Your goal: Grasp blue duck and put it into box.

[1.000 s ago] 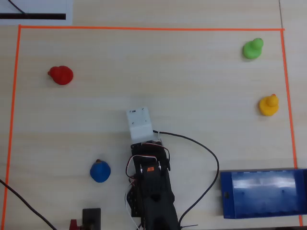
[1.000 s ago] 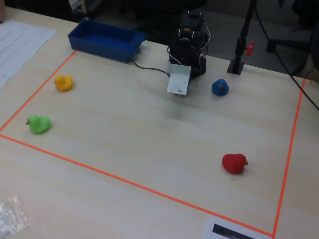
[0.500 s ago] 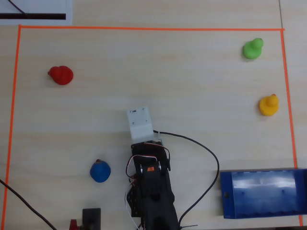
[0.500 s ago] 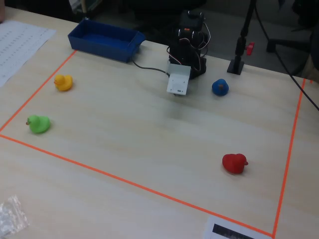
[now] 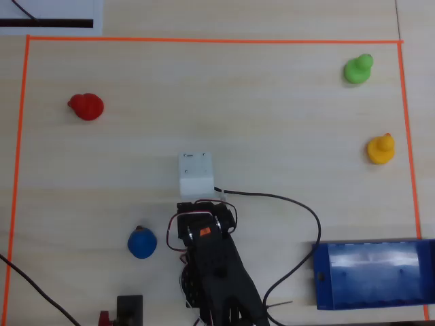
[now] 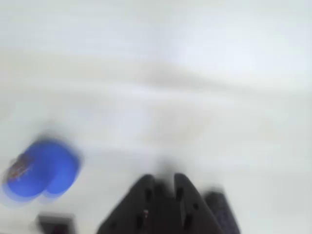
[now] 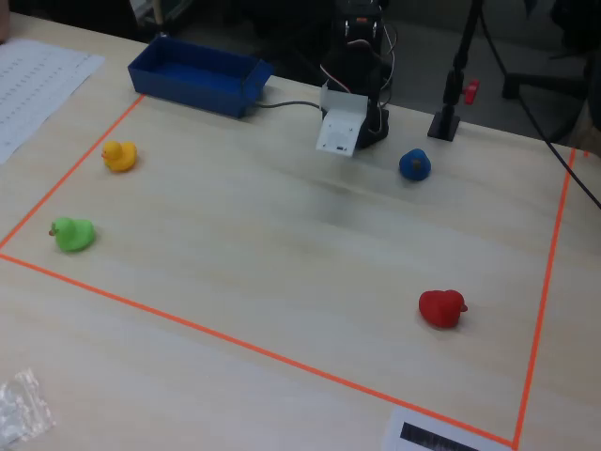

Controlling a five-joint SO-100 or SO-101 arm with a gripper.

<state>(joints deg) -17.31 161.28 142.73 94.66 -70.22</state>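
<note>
Overhead view, left to right, placed against the arm [image 5: 214, 272]. Red duck [image 5: 85, 106] far up-left of it. Blue duck [image 5: 142, 243] just left of the arm base, resting on the worktop [image 5: 204, 88], untouched. End effector [image 6: 165, 181] blurred at the bottom of the wrist view, dark fingers look pressed together, gripping nothing; blue duck lies lower left there. Box [image 5: 370, 273] right of the arm, a cable [image 5: 292, 204] running between them. Green duck [image 5: 357, 68] and yellow duck [image 5: 380, 149] far up-right. Orange tape border [image 5: 204, 40] rings everything.
</note>
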